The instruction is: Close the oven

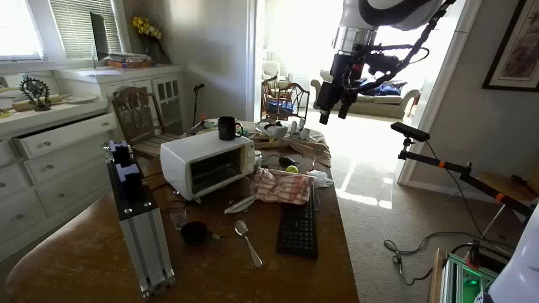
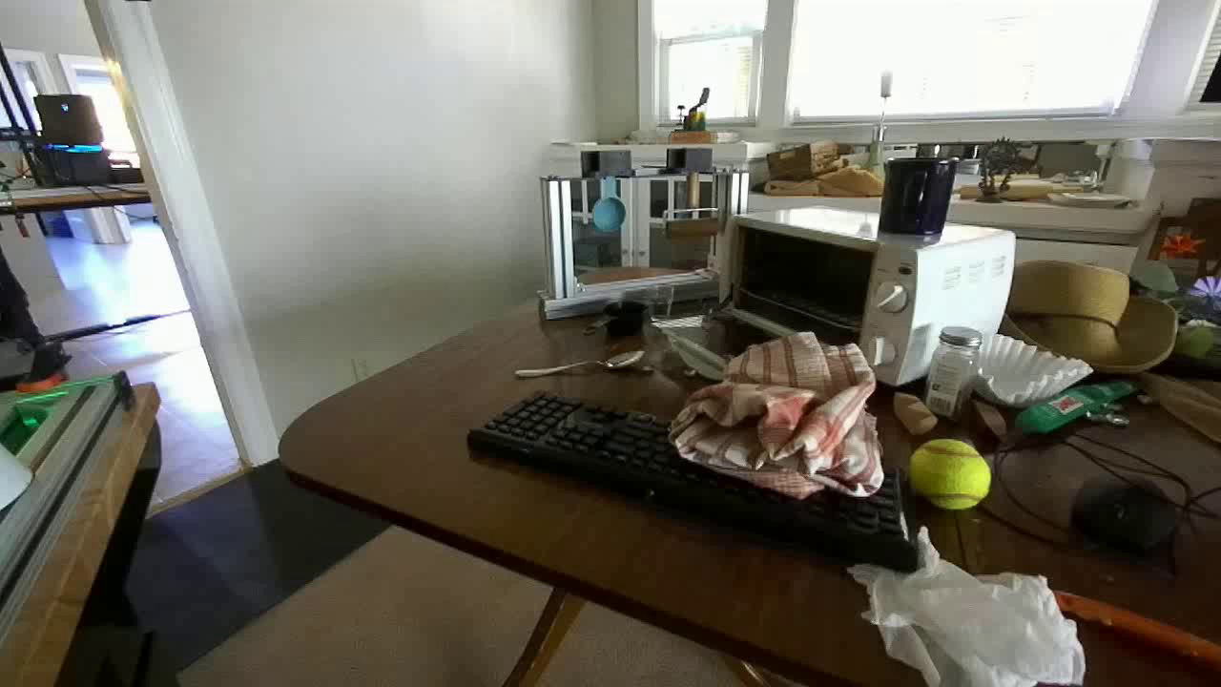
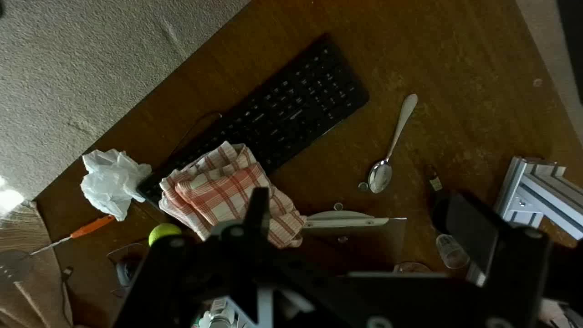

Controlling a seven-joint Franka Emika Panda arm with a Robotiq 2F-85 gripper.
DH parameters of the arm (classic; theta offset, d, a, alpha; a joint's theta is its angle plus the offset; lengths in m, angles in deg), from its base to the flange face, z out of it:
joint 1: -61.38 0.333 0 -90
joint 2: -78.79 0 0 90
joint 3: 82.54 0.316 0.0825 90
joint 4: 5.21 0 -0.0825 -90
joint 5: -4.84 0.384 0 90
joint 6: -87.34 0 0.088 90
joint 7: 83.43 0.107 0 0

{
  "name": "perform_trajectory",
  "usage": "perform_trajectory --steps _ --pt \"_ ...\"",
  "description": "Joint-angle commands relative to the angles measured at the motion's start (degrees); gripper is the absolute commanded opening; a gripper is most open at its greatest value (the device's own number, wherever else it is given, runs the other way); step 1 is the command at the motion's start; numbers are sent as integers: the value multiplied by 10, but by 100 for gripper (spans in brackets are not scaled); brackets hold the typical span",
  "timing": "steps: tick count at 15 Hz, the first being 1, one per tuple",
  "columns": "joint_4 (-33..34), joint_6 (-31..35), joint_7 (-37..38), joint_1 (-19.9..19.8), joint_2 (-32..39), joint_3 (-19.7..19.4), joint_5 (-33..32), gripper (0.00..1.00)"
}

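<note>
The white oven (image 1: pixel 189 153) stands on the wooden table. It also shows in an exterior view (image 2: pixel 963 286), its dark interior visible. Its glass door is open and folded down towards the table, with a pale handle (image 1: pixel 240 205) at its outer edge. The handle shows in an exterior view (image 2: pixel 694 355) and in the wrist view (image 3: pixel 346 222). My gripper (image 1: pixel 334 114) is high in the air, well apart from the oven. Its fingers are spread and empty in the wrist view (image 3: pixel 362 200), where they hide most of the oven body.
A dark mug (image 1: pixel 227 128) stands on top of the oven. A striped cloth (image 2: pixel 787 410) lies on the keyboard (image 2: pixel 591 434) close to the door handle. A spoon (image 1: pixel 248 244), a black measuring cup (image 1: pixel 194 232) and a tall metal frame (image 1: pixel 145 244) are near the oven's front.
</note>
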Motion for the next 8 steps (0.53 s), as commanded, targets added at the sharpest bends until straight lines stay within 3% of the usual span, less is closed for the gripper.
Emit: perform_trajectory --steps 1,6,8 --pt "1 -1 -2 -4 0 3 2 100" --pt "1 -1 -2 -4 0 3 2 100" --pt "-8 40 -3 -8 21 -1 -3 100"
